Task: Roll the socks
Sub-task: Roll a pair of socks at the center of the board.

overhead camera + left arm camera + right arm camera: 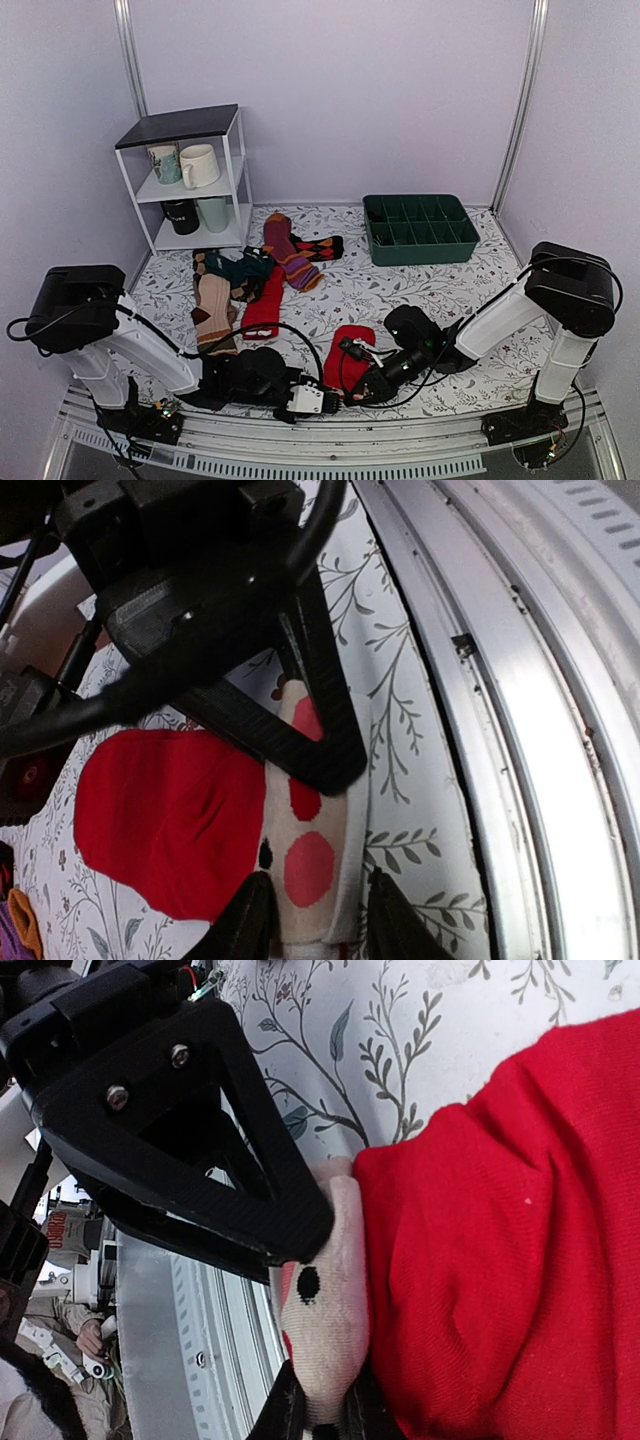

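Note:
A red sock [349,358] lies folded near the table's front edge, its cream cuff with red dots toward the rail. In the left wrist view, my left gripper [315,920] has a finger on each side of the cuff [310,865] and is still part open; the red body [170,815] spreads to the left. In the right wrist view, my right gripper [328,1415] pinches the cuff [330,1320] beside the red body [500,1260]. Both grippers [328,398] [353,391] meet at the cuff. A second red sock [265,300] lies flat farther back.
A pile of brown, green and argyle socks [228,280] and a maroon striped sock [288,250] lie at the back left. A white shelf with mugs [185,180] stands behind. A green divided tray [420,228] sits at the back right. The metal front rail [520,730] runs close by.

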`<state>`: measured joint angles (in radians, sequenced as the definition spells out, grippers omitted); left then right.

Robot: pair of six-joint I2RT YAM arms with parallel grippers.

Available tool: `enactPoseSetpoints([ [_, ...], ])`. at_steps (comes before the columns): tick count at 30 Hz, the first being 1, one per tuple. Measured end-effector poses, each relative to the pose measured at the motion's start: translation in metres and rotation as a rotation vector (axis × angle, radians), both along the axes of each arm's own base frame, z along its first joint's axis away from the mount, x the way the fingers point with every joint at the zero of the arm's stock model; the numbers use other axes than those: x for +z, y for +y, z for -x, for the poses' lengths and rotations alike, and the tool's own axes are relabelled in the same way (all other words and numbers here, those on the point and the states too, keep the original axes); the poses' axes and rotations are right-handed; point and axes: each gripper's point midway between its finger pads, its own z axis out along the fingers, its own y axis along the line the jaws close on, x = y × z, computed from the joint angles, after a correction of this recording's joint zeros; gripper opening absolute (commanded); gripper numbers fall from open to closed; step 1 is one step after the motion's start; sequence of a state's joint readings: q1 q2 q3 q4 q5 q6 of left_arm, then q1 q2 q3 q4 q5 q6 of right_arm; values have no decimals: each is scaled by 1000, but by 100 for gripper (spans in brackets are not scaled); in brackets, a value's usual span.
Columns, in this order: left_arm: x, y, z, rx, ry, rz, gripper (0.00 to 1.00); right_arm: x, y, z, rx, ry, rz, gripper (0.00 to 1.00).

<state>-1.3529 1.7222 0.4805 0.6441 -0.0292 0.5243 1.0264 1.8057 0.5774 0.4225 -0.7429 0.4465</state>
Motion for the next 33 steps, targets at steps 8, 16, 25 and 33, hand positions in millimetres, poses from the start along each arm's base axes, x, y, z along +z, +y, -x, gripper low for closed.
enactPoseSetpoints([
  [8,-2,-3,-2,11,0,-4,15,0,0,1,5,12,2,10],
  [16,-3,-12,-4,23,14,-8,22,0,-3,4,19,42,6,11],
  [25,-5,-15,-4,27,23,-19,21,0,-4,5,26,51,5,11],
  [33,-5,-18,-3,20,28,-29,0,0,-5,6,33,59,4,15],
])
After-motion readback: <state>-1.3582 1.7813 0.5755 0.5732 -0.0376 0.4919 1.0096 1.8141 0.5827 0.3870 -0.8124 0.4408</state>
